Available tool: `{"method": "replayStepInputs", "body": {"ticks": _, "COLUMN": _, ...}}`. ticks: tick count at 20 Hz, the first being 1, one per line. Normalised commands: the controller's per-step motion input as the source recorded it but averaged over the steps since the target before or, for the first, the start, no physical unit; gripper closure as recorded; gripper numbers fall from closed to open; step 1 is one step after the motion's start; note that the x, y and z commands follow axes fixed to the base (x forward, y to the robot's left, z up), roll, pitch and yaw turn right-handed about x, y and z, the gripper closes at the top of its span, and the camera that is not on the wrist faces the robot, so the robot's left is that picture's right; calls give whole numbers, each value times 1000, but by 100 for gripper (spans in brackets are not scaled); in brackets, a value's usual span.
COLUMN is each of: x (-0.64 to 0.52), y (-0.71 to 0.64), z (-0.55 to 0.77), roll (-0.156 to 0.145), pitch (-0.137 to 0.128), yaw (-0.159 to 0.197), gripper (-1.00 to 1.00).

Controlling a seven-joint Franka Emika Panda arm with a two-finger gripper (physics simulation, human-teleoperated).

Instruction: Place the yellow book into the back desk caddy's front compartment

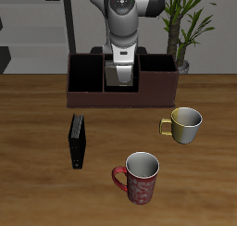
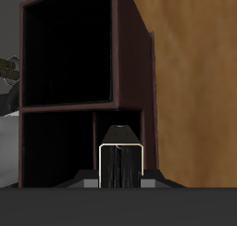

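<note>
The white-and-grey jointed robot arm [image 1: 123,15] is reaching forward from the back of the surface, its wrist pointing straight down. The two-finger gripper [image 1: 121,77] is hanging low beneath the wrist, with the dark fingers [image 2: 90,182] pointing downward. Between the fingers it is clamping the small thin book with a dull grey-tan cover and dark page edges [image 2: 121,156], held upright with its edge framed in the wrist view. The upper links are standing directly above the fingers, stacked nearly vertical.
</note>
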Motion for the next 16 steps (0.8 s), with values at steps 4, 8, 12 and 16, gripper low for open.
{"method": "replayStepInputs", "body": {"ticks": 4, "x": 28, "y": 13, "z": -153, "roll": 6, "pitch": 27, "yaw": 15, "gripper": 100}}
{"method": "replayStepInputs", "body": {"ticks": 8, "x": 24, "y": 63, "z": -135, "roll": 6, "pitch": 16, "yaw": 15, "gripper": 100}}
{"method": "replayStepInputs", "body": {"ticks": 12, "x": 18, "y": 55, "z": -107, "roll": 8, "pitch": 24, "yaw": 11, "gripper": 100}}
{"method": "replayStepInputs", "body": {"ticks": 16, "x": 31, "y": 100, "z": -84, "roll": 13, "pitch": 19, "yaw": -3, "gripper": 100}}
